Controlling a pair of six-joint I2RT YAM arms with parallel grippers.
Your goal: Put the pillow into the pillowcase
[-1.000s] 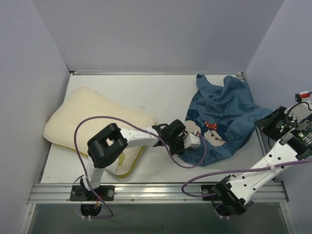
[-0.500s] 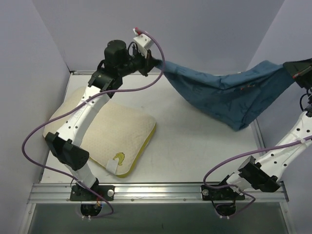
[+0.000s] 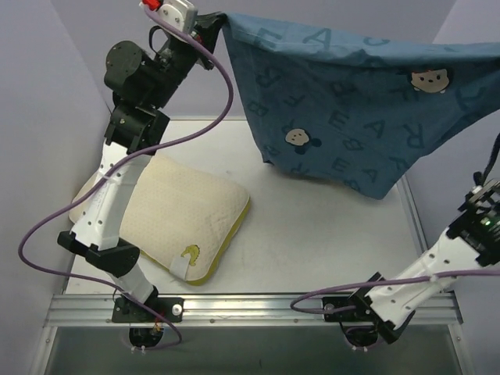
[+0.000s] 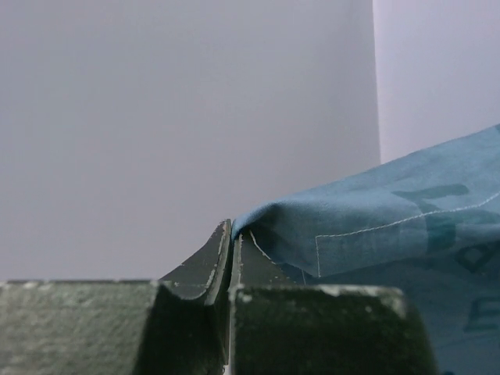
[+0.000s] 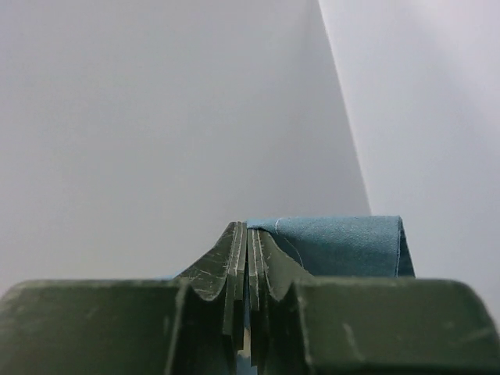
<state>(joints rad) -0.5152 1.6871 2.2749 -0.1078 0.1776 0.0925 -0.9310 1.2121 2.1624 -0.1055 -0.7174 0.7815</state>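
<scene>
The blue pillowcase (image 3: 351, 94), printed with dark letters and mouse faces, hangs stretched high above the table. My left gripper (image 3: 217, 22) is shut on its left top corner; the wrist view shows the jaws closed on the cloth (image 4: 375, 226). My right gripper is out of the top view past the right edge; its wrist view shows it (image 5: 247, 234) shut on the cloth's other corner (image 5: 336, 246). The cream pillow (image 3: 168, 211) with yellow piping lies flat on the table's left side, below the left arm.
Grey walls (image 3: 312, 78) enclose the white table (image 3: 312, 234) on three sides. A metal rail (image 3: 250, 306) runs along the near edge. Purple cables loop from both arms.
Both arms have lifted the pillowcase from the table's right side and spread it wide; it now hangs flat and high. The pillow has not moved.
</scene>
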